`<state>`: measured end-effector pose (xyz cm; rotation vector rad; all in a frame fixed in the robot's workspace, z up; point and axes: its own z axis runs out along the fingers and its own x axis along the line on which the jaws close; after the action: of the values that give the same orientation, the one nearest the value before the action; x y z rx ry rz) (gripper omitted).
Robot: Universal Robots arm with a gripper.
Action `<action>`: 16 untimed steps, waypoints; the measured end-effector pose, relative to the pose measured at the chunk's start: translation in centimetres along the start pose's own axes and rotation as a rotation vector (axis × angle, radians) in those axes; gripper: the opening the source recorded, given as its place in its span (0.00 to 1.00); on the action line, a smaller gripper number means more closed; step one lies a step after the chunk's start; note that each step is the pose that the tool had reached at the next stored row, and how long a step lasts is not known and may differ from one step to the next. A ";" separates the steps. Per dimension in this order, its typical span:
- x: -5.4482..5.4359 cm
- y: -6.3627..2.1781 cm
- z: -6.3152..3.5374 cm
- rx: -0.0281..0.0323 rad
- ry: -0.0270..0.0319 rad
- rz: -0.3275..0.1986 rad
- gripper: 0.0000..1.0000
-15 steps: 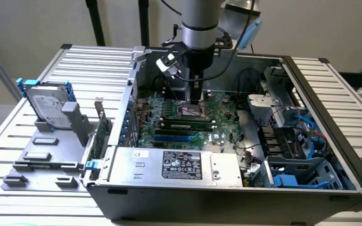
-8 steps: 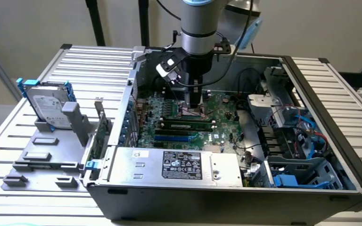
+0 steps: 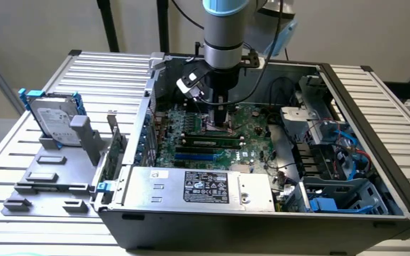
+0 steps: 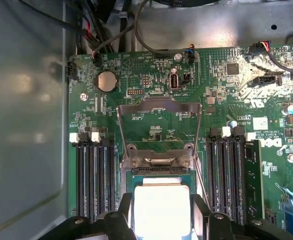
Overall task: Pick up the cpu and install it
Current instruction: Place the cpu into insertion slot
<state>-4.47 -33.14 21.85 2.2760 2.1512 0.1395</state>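
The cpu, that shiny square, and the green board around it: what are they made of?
The cpu looks like bare metal on top: smooth, silvery, throwing the light back as white glare. The green board looks like hard lacquered circuit board, probably fibreglass: flat, glossy green, with fine printed lines and soldered parts.

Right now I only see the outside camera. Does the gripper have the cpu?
Observer: Yes. In the wrist view the cpu sits between the gripper, with its fingers against two opposite edges.
Operator: Is its spot open?
Observer: Yes, the socket lid is flipped open.
Operator: Is the cpu near there?
Observer: Yes, right beside the hinge of that lid. I can't tell if it's seated.
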 end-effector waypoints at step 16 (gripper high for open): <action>0.1 -0.25 0.99 -0.0009 -0.0157 -0.001 0.55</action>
<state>-4.65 -32.95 20.85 2.2675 2.1446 0.1222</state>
